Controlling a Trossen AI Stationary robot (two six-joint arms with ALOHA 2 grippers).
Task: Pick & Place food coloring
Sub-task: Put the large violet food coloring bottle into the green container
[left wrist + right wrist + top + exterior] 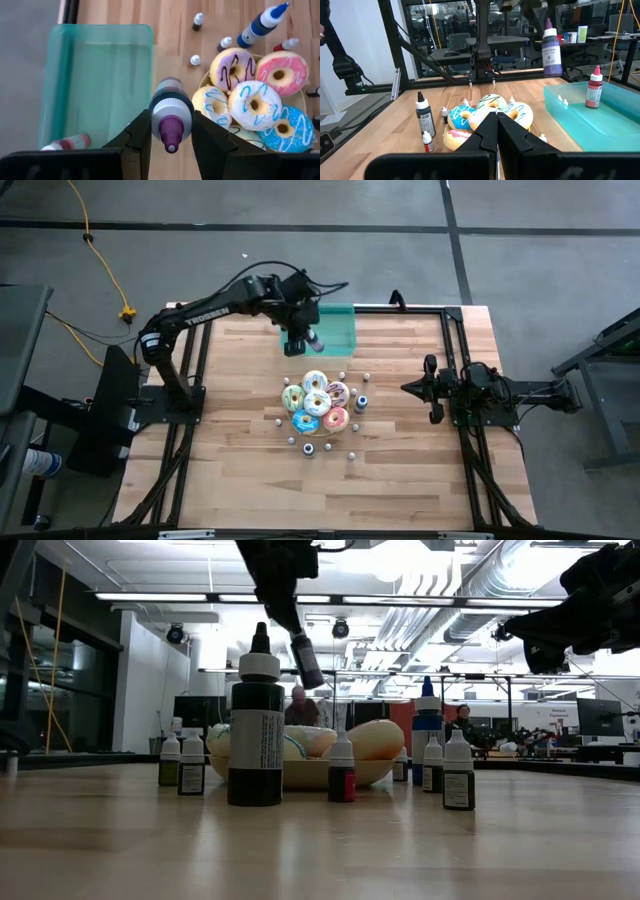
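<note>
My left gripper (171,131) is shut on a purple-capped food coloring bottle (171,117) and hangs high in the air over the corner of the translucent teal tray (338,325) nearest the donuts (315,402). In the low view the bottle (305,658) is well above the table. A red bottle (593,90) stands upright inside the tray. Several small bottles stand on the wood around the donut bowl, among them a tall black one (256,730) and a blue one (262,22). My right gripper (496,120) is shut and waits at the table's right side (412,387). My left gripper pinches the purple-capped bottle between its two fingers (142,135), one on each side of its white collar (171,107). The fingers come from above, pointing down. The bottle is lifted clear, cap up toward the wrist, body hanging slightly tilted below (551,50).
The donut bowl (300,772) sits mid-table with bottles ringed around it. The tray lies at the far edge, mostly bare inside. Black frame rails (455,360) run along the table's sides. Bare wood shows left, right and near. People sit in the room behind.
</note>
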